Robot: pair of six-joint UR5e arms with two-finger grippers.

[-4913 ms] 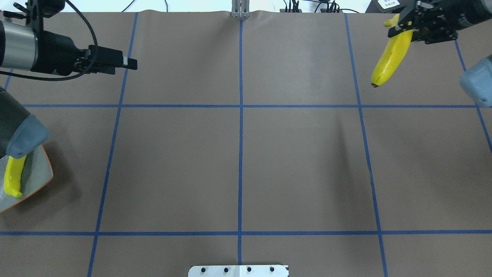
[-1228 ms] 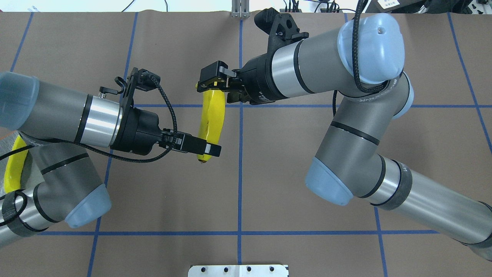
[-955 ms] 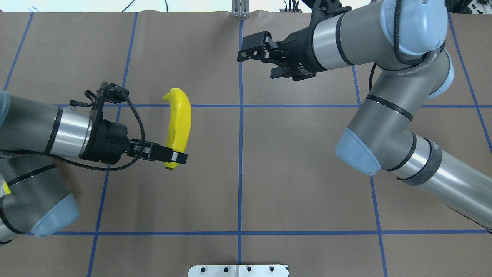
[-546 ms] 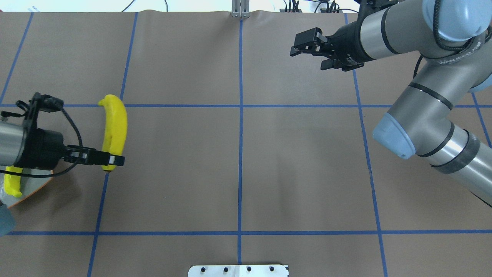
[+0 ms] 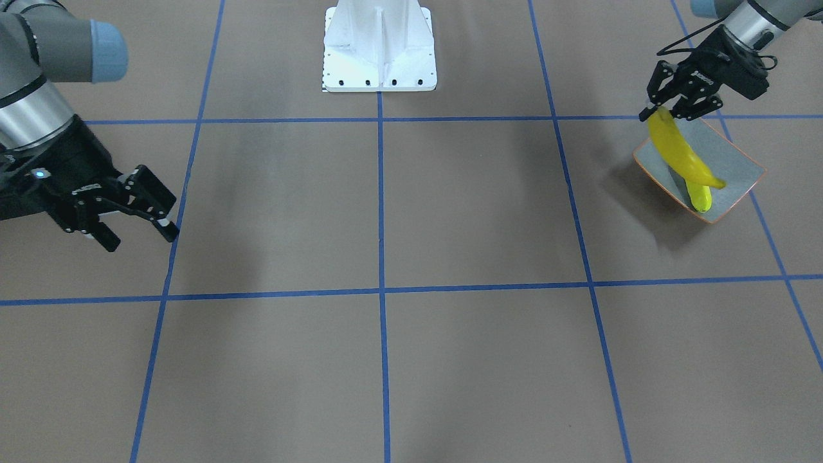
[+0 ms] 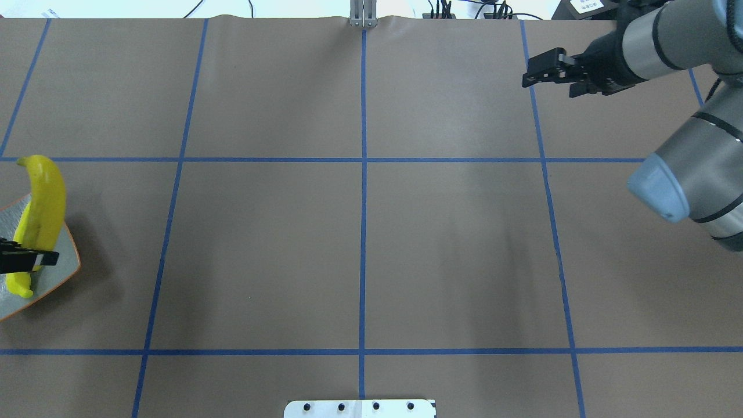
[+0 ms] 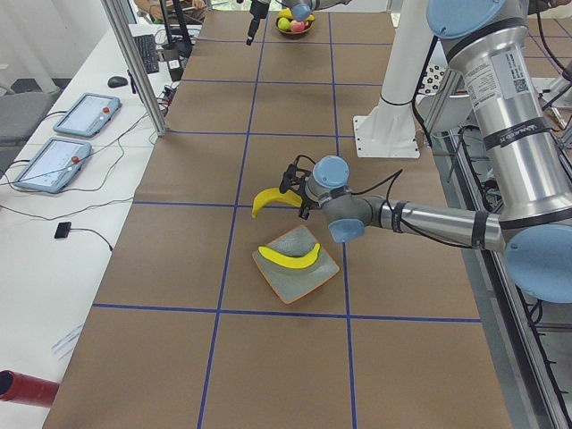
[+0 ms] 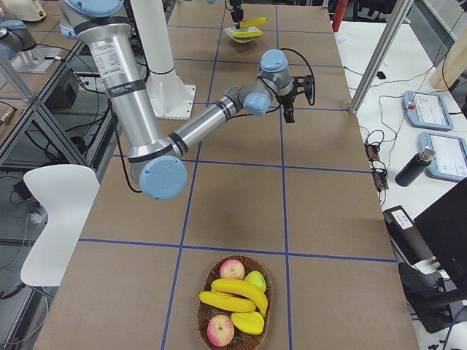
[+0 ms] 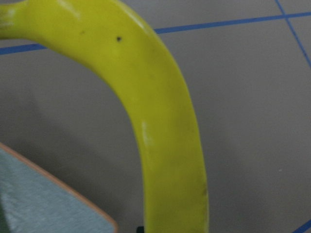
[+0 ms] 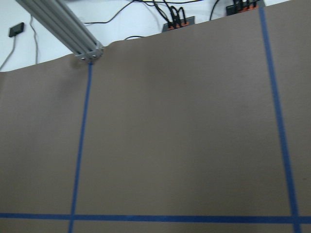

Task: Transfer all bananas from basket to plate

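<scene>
A deep yellow banana hangs tilted over the plate, and my left gripper is shut on its lower end. The front view shows that gripper pinching the banana above the plate, where a greener banana lies flat. The left wrist view is filled by the held banana, with a plate corner below it. My right gripper is open and empty at the far right. The basket holds two more bananas.
Apples and a green fruit share the basket with the bananas. The white robot base stands at the table's middle edge. Blue tape lines grid the brown table. Tablets and cables lie on a side bench.
My left gripper has carried the banana leftward from the table's middle to above the plate. My right arm, open and empty since the handover, has drawn back to the far right.
</scene>
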